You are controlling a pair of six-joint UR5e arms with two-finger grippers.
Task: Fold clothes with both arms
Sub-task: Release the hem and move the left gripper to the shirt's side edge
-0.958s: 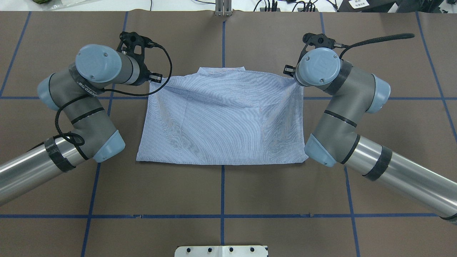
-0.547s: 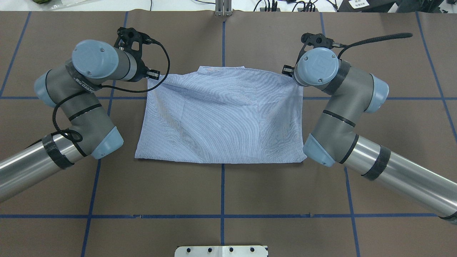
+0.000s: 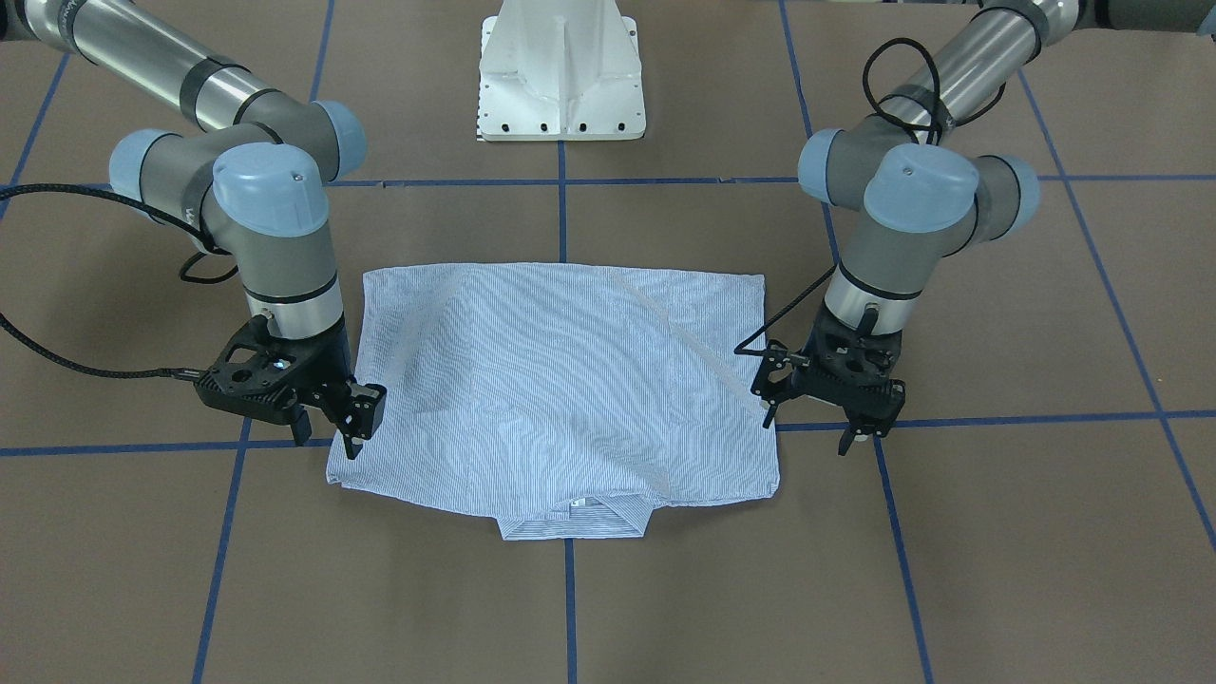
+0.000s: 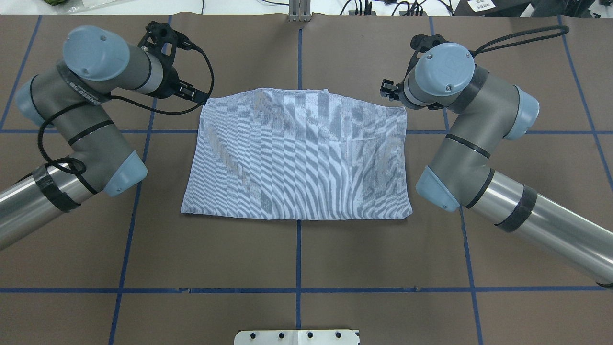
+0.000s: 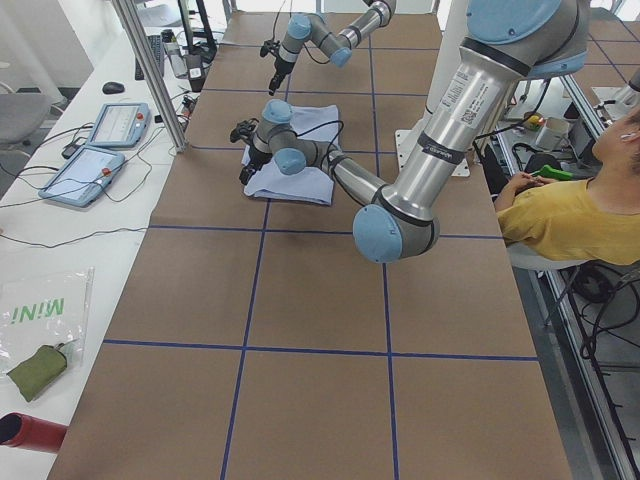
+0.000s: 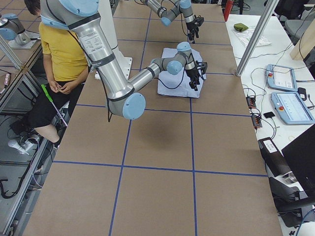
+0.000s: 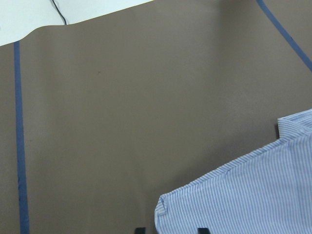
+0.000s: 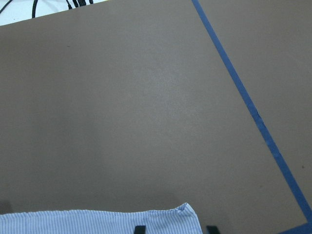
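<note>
The light blue-and-white striped shirt (image 4: 297,158) lies folded into a flat rectangle on the brown table, its collar (image 3: 574,518) on the side away from the robot. My left gripper (image 4: 191,92) hovers open just off the shirt's far left corner. In the left wrist view that corner (image 7: 165,209) sits loose between the fingertips. My right gripper (image 4: 389,90) is open beside the far right corner (image 8: 187,214). In the front-facing view the left gripper (image 3: 807,427) and the right gripper (image 3: 328,432) both hang a little above the cloth edge, holding nothing.
Blue tape lines (image 4: 298,254) grid the brown table cover. The white pedestal base (image 3: 560,76) stands at the robot's side. A seated person in yellow (image 5: 570,215) is beside the table. Pendants (image 5: 100,140) and cables lie on the side bench.
Both grippers have let go of the shirt's far corners and lifted up and outward. The taut, raised far edge has dropped and the shirt now lies flat.
</note>
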